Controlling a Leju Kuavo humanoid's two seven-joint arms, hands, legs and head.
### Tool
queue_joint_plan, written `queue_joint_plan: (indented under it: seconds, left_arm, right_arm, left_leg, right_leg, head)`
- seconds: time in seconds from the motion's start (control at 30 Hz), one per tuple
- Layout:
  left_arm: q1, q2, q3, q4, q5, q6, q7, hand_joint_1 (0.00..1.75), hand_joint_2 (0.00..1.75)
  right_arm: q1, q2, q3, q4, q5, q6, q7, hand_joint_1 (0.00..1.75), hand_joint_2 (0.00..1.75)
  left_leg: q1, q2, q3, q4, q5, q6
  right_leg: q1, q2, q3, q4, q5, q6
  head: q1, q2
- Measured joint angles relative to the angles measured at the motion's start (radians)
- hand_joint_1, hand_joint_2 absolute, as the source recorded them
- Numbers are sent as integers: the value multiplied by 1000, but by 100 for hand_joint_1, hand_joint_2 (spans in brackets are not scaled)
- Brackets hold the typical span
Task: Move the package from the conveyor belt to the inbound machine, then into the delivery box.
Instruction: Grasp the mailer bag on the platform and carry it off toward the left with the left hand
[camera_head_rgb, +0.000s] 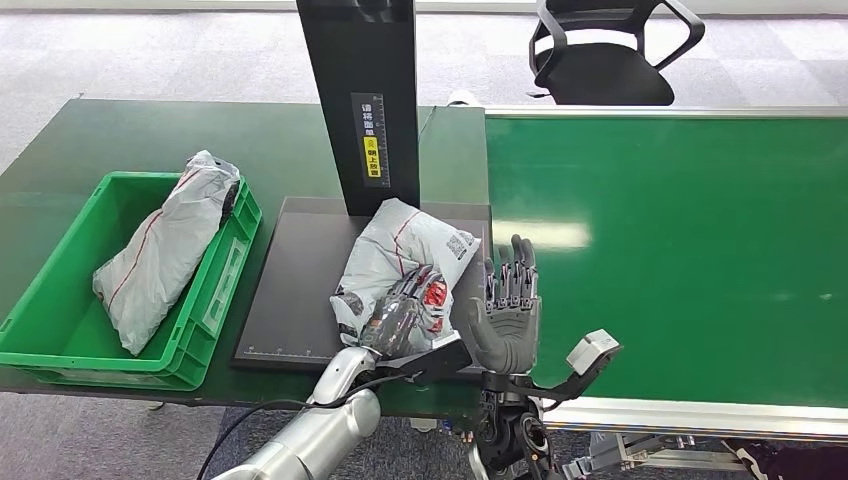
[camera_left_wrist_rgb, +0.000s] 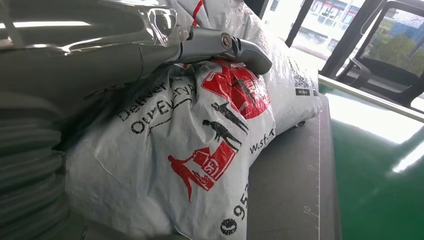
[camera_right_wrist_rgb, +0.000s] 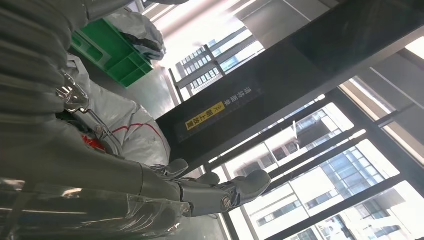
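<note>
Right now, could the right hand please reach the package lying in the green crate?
Probably not: the right hand is raised beside the conveyor, and the left hand and scanner-plate package lie between it and the crate's package.

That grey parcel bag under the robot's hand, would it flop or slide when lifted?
The parcel bag looks soft and wrinkled, so it would probably sag around the left hand. Its glossy plastic skin may be slippery. It lies flat on the black platform, so rolling seems unlikely.

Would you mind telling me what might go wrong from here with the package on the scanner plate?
The left hand rests on the soft package; the bag could sag or slip when lifted. The green box already holds another parcel leaning over its rim, leaving little room. The raised right hand beside the package might snag it.
</note>
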Motion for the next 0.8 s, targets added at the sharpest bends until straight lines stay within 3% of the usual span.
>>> queue_joint_plan:
  seconds: [0.03,0.07,0.13,0.27,0.53,0.8]
  left_arm:
    - [0,0,0,0,0,0,0,122,175]
    - [0,0,0,1,0,0,0,148,175]
    - [0,0,0,1,3,6,-6,161,175]
    - [8,0,10,1,32,65,-62,171,175]
    - [35,-1,85,-16,148,219,-300,175,175]
    - [38,-1,117,-30,162,222,-328,175,175]
  right_arm:
    - [0,0,0,0,0,0,1,0,175]
    - [0,0,0,0,0,1,2,0,175]
    - [0,0,0,0,-1,5,8,0,175]
    - [-2,0,0,3,-5,12,17,0,175]
    - [-4,0,1,11,-24,5,17,0,175]
    - [-4,0,2,14,-29,3,17,0,175]
  left_leg:
    - [0,0,0,0,0,0]
    - [0,0,0,0,0,0]
    - [0,0,0,0,0,0]
    - [0,0,0,0,0,0]
    - [0,0,-2,0,0,0]
    - [0,0,-3,0,0,0]
  right_leg:
    - [0,0,0,0,0,0]
    - [0,0,0,0,0,0]
    - [0,0,0,0,0,0]
    - [0,0,0,0,0,0]
    - [0,0,-2,0,0,0]
    - [0,0,-4,0,0,0]
  head:
    - [0,0]
    - [0,0]
    - [0,0]
    - [0,0]
    - [0,0]
    - [0,0]
